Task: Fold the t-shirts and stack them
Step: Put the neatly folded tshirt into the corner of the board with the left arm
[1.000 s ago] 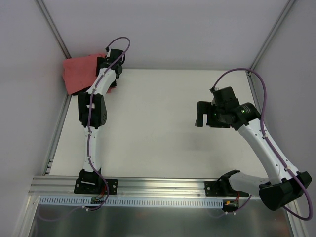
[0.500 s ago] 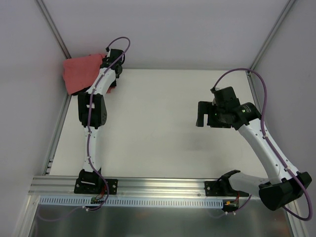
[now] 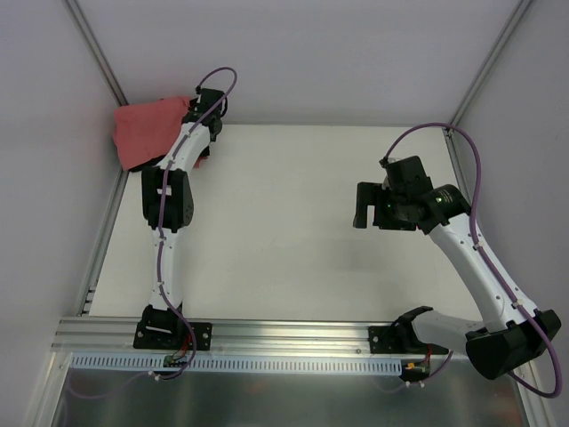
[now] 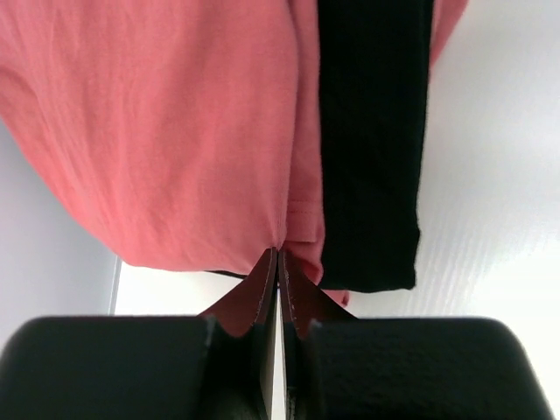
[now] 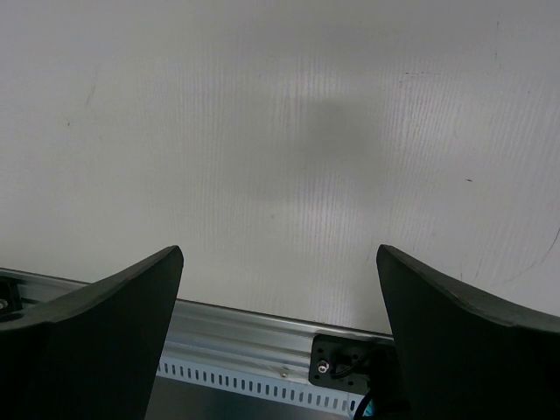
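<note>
My left fingers (image 4: 252,302) pinch the near hem of the red shirt (image 4: 166,131), which runs straight ahead beside the black shirt (image 4: 372,149). My right fingers (image 5: 105,324) gape wide, well apart.

Fixed overhead view, two close wrist views, table (image 3: 284,231) shared

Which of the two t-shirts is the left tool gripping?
The coral-red t-shirt: the left tool is shut on its edge in the wrist view. The black t-shirt lies just beside the pinch, outside the tool.
</note>
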`<state>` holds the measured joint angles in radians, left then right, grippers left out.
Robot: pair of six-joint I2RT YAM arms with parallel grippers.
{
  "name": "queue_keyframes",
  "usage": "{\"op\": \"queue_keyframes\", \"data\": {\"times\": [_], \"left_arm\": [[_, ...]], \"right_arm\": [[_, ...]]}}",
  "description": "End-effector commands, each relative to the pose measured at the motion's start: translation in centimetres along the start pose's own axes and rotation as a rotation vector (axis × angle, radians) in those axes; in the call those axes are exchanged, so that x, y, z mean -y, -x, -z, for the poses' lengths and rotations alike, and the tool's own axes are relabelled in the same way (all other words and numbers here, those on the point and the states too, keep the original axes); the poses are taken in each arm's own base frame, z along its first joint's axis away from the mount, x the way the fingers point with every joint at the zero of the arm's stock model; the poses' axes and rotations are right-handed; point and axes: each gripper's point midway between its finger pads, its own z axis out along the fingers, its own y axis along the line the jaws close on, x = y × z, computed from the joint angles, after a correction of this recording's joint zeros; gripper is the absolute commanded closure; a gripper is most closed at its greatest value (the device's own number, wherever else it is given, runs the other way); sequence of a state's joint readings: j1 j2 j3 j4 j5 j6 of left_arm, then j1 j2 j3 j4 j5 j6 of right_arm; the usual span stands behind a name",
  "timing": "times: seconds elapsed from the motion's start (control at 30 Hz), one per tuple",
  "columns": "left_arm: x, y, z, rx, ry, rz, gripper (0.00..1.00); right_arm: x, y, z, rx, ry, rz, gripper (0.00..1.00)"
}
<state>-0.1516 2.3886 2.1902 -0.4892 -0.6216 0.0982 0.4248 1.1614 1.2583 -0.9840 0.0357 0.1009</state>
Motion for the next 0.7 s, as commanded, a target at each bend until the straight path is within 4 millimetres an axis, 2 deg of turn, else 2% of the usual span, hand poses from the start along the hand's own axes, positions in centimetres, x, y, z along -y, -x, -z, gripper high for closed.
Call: {"op": "queue_keyframes", "data": {"times": [0.0, 0.2, 0.33, 0.57, 0.6, 0.63, 0.67], "left_arm": [[2.3, 1.2, 1.5, 0.035, -0.053, -0.036, 1.00], [5.5, 1.6, 3.0, 0.061, -0.109, -0.083, 1.00], [6.2, 1.8, 3.4, 0.071, -0.120, -0.094, 1.00], [6.6, 0.6, 3.3, 0.042, -0.125, -0.101, 1.00], [6.1, 0.6, 3.2, 0.043, -0.098, -0.097, 0.94], [5.7, 0.6, 3.1, 0.044, -0.079, -0.093, 0.66], [5.2, 0.8, 3.0, 0.046, -0.060, -0.078, 0.43]], "right_arm": [[-0.4, 1.0, 0.9, 0.038, 0.025, -0.009, 0.01], [-0.3, 0.8, 0.9, 0.040, 0.026, -0.011, 0.01], [-0.2, 0.6, 0.8, 0.039, 0.026, -0.012, 0.00], [-0.1, 0.7, 0.9, 0.041, 0.026, -0.005, 0.01], [-0.1, 0.7, 0.9, 0.043, 0.026, -0.004, 0.01], [0.0, 0.7, 1.0, 0.043, 0.020, -0.003, 0.01], [0.1, 0.6, 1.0, 0.040, 0.020, -0.003, 0.01]]}}
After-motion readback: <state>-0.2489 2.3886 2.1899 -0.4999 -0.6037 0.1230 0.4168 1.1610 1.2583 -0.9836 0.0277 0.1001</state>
